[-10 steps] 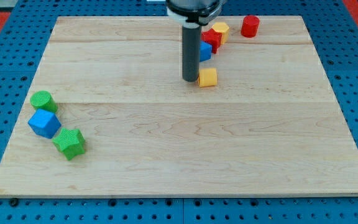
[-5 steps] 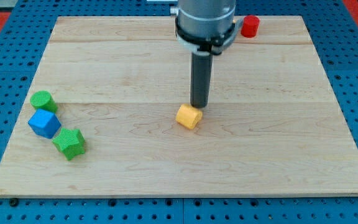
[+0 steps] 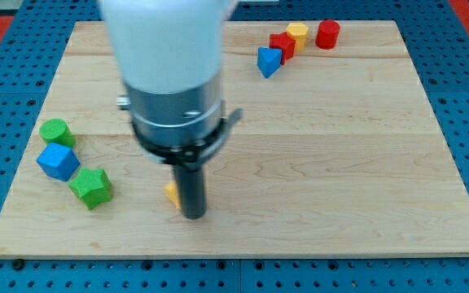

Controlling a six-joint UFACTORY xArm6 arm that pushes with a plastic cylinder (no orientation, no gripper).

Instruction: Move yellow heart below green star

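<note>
The yellow heart (image 3: 172, 194) lies near the board's bottom edge, mostly hidden behind my rod; only its left edge shows. My tip (image 3: 194, 215) rests on the board just right of and slightly below the heart, touching or nearly touching it. The green star (image 3: 91, 186) sits at the lower left, about a hundred pixels left of the heart and at nearly the same height.
A blue cube (image 3: 58, 161) and a green cylinder (image 3: 55, 131) sit just above the green star. At the top right are a blue triangle block (image 3: 269, 61), a red block (image 3: 282, 45), a yellow block (image 3: 298, 34) and a red cylinder (image 3: 327, 34).
My rod has swept from the board's middle down and to the left, pushing the yellow heart with it toward the bottom left, nearer the green star.
</note>
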